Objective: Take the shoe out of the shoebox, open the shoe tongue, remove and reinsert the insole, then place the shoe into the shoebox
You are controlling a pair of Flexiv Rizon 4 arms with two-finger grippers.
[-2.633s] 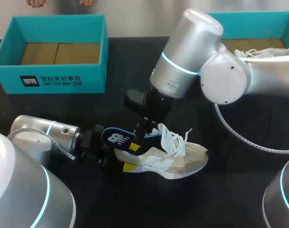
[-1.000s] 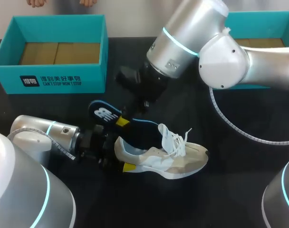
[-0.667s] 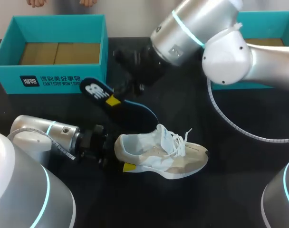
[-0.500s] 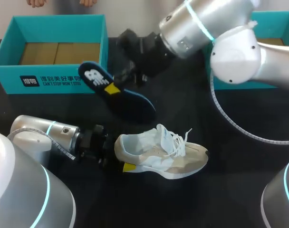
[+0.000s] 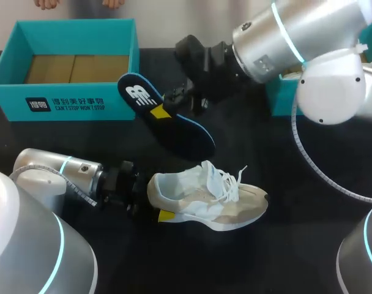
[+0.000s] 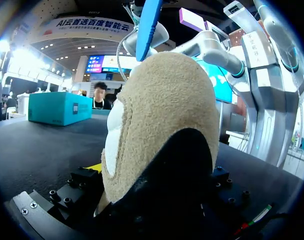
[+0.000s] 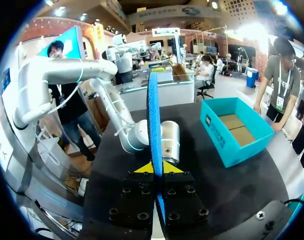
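Observation:
A beige and white shoe (image 5: pixel 216 201) lies on the black table, toe to the right, laces loose. My left gripper (image 5: pixel 154 207) holds its heel (image 6: pixel 157 125) between widely spread fingers, one yellow tip (image 5: pixel 164 215) on the near side. The dark blue insole (image 5: pixel 167 119) hangs in the air above and behind the shoe, clear of it. My right gripper (image 5: pixel 166 105) is shut on it near the heel end. In the right wrist view the insole (image 7: pixel 152 115) stands edge-on between the closed yellow tips (image 7: pixel 155 169).
An open teal shoebox (image 5: pixel 63 101) with a cardboard floor stands at the back left. A second teal box (image 5: pixel 278 98) at the back right is mostly hidden by my right arm. Bare black tabletop lies in front of the shoe.
My right gripper has pulled the insole up out of the shoe, carried it back toward the left box, then a little right. The shoe and left arm have stayed still.

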